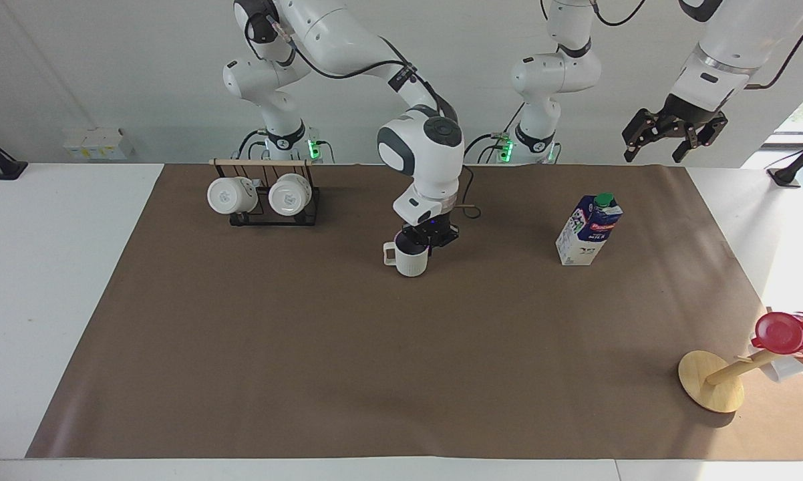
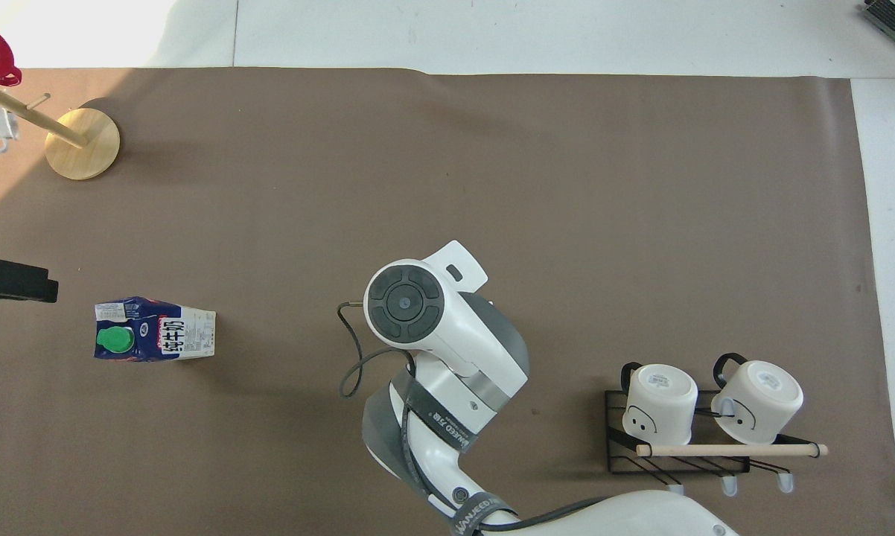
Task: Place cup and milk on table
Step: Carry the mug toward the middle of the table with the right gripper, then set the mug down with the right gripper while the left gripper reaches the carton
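The cup (image 1: pixel 409 259), an off-white ribbed mug with its handle toward the right arm's end, hangs upright at the brown mat of the table (image 1: pixel 375 374), near the middle. My right gripper (image 1: pixel 425 239) is shut on its rim from above. I cannot tell whether its base touches the mat. In the overhead view the right arm (image 2: pixel 432 327) hides the cup. The milk (image 1: pixel 589 230) (image 2: pixel 155 339) stands upright on the mat toward the left arm's end. My left gripper (image 1: pixel 669 141) (image 2: pixel 12 279) waits open, high above the mat toward the left arm's end, apart from the milk.
A black rack (image 1: pixel 268 215) (image 2: pixel 678 454) with two white mugs stands near the right arm's base. A tilted wooden stand (image 1: pixel 711 381) (image 2: pixel 83 134) with a red cup (image 1: pixel 783 332) sits at the mat's corner farthest from the robots, at the left arm's end.
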Action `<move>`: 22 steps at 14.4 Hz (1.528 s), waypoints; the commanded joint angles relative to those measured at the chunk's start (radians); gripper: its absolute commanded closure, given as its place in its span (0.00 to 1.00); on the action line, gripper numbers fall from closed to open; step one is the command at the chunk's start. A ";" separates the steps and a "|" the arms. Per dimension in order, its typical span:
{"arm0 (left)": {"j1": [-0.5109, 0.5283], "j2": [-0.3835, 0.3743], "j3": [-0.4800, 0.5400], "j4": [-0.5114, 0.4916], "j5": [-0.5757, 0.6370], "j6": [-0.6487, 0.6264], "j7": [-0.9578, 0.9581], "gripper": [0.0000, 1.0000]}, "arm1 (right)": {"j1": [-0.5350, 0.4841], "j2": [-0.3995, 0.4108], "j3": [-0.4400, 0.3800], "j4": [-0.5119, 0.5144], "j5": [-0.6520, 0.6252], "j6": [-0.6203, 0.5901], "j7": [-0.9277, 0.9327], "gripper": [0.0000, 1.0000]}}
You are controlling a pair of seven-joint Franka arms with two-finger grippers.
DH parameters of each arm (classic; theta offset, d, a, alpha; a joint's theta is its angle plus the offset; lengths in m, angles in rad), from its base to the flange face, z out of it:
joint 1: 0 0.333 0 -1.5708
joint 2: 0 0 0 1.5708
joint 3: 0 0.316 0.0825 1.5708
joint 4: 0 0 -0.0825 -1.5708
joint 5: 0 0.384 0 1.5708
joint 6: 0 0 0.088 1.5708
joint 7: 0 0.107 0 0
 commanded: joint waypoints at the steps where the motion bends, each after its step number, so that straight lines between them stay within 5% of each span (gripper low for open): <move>1: 0.017 0.000 -0.012 0.023 0.015 -0.028 -0.003 0.00 | 0.000 0.007 0.000 0.006 -0.006 0.002 0.029 0.97; 5: 0.017 -0.010 -0.012 0.003 0.015 -0.028 0.006 0.00 | 0.000 0.007 0.000 0.006 -0.006 -0.015 0.044 0.79; 6: 0.017 -0.025 -0.012 -0.019 0.015 -0.022 0.007 0.00 | 0.000 0.007 0.000 0.006 -0.006 -0.012 0.044 0.64; 8: 0.015 -0.060 -0.012 -0.084 0.015 0.021 0.006 0.00 | -0.003 0.006 0.000 0.016 -0.004 -0.018 0.046 0.12; 9: 0.015 -0.083 -0.012 -0.136 0.015 0.061 0.006 0.00 | 0.000 0.006 0.000 0.018 -0.004 -0.018 0.050 0.00; 15: 0.002 -0.157 -0.012 -0.439 0.015 0.323 0.007 0.00 | -0.052 -0.092 -0.004 0.048 0.000 -0.021 0.066 0.00; 22: -0.003 -0.145 -0.014 -0.536 0.015 0.452 0.009 0.00 | -0.276 -0.328 -0.004 0.039 0.000 -0.171 -0.074 0.00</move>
